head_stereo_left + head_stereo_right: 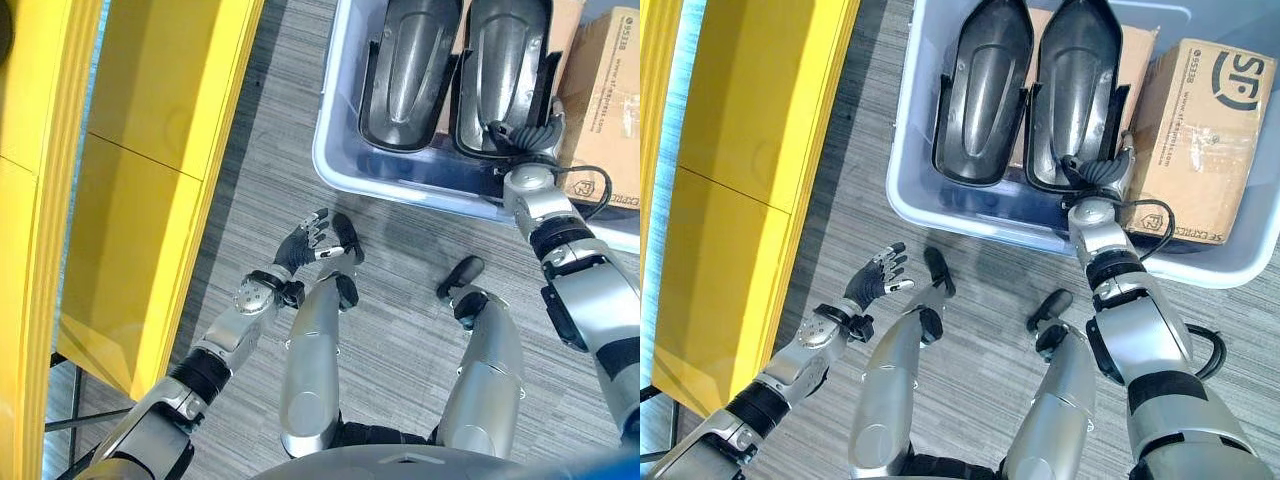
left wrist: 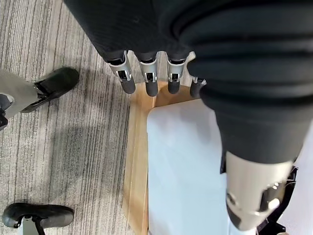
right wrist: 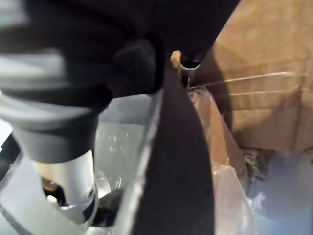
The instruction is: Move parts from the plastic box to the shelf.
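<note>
My right hand (image 1: 1095, 172) reaches into the plastic box (image 1: 940, 215) and is open at the nearer black part's (image 1: 1075, 90) edge — next, grip it and lift toward the yellow shelf (image 1: 750, 150); my left hand (image 1: 878, 278) hangs spread.

two black moulded parts stand side by side in the pale blue-grey plastic box (image 1: 902, 200), which sits on the grey floor at the far right of the scene. the left part (image 1: 983, 92) and the right part (image 1: 1078, 90) are alike: long, glossy shells with a rounded far end and a raised rib down the middle, their hollow sides up. they nearly touch along their inner edges. a brown cardboard box (image 1: 1196, 140) lies in the same container just right of them. the yellow shelf (image 1: 750, 150) runs along the left, well apart from the box.
</note>
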Controlling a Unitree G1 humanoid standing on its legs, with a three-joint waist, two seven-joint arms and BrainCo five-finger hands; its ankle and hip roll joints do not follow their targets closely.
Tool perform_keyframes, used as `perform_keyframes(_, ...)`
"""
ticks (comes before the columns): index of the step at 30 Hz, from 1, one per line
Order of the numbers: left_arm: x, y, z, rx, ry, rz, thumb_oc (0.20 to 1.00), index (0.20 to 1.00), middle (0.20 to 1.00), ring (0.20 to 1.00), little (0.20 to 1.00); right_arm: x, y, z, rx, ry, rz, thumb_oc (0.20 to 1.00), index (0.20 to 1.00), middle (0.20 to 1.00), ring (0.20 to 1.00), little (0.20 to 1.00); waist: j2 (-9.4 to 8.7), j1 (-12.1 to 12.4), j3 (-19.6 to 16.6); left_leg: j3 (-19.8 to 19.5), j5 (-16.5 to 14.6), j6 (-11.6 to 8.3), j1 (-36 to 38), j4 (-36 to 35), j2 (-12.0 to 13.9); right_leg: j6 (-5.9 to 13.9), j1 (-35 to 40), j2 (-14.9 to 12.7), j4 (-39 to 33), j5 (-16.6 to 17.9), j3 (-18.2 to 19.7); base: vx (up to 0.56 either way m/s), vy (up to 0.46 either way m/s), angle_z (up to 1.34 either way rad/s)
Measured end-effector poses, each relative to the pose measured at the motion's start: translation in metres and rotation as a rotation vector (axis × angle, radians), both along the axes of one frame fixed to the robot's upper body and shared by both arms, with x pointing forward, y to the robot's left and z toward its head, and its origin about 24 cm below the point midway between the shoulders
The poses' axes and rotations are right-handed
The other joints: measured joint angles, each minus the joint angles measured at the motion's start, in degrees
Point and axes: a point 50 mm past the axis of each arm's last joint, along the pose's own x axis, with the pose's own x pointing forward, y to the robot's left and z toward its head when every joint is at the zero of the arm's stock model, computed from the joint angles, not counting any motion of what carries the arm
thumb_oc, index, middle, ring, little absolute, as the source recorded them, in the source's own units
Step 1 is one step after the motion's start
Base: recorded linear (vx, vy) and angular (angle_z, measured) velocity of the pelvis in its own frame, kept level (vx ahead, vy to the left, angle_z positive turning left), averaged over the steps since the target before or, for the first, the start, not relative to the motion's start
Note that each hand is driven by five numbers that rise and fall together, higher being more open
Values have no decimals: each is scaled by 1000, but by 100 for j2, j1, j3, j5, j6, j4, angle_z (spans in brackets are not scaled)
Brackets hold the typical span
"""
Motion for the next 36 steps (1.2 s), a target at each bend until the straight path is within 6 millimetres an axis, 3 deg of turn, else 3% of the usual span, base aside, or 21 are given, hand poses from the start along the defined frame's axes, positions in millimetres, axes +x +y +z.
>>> perform_keyframes(1, 0, 0, 0, 0, -1, 0, 1000, 1000, 1000, 1000, 1000, 0, 0, 0, -1, 1, 2, 1000, 1000, 1000, 1000, 1000, 0, 0, 0, -4, 1, 0, 0, 2, 5, -3, 0, 3, 4, -2, -1, 0, 0, 0)
perform_keyframes(2, 0, 0, 0, 0, -1, -1, 1000, 1000, 1000, 1000, 1000, 0, 0, 0, -2, 7, 7, 470, 470, 470, 470, 470, 0, -4, 0, -8, 0, -5, 0, 7, 10, -12, -1, 5, 15, -8, -2, 0, 0, 0)
perform_keyframes(3, 0, 0, 0, 0, -1, -1, 1000, 1000, 1000, 1000, 1000, 0, 0, 0, -3, 9, 9, 200, 200, 200, 200, 200, 0, -6, 0, -9, 1, -5, 0, 8, 11, -12, -1, 4, 19, -8, -2, 0, 0, 0)
perform_keyframes(19, 1, 0, 1, 4, -2, -4, 1000, 1000, 1000, 1000, 1000, 2, -12, 25, -152, 58, -47, 200, 200, 200, 200, 200, 12, 8, -8, -99, 7, -14, -172, 97, 44, -74, -103, -9, 106, -68, -49, 0, -5, 1)
perform_keyframes(26, 5, 1, 4, 12, -13, 7, 1000, 1000, 1000, 1000, 1000, 3, -12, 49, -198, 3, -70, 200, 200, 200, 200, 200, 51, -8, -35, -115, 6, -14, -534, 130, 62, -81, -466, -36, 198, -79, -49, -5, 3, 0)
perform_keyframes(36, 4, 1, -3, 5, -12, 35, 1000, 1000, 1000, 1000, 1000, -2, -17, 42, -201, -46, -108, 200, 200, 200, 200, 200, 252, 25, -198, -112, 22, -35, -603, 112, 52, -138, -545, -70, 273, -79, -64, -17, 9, 2)
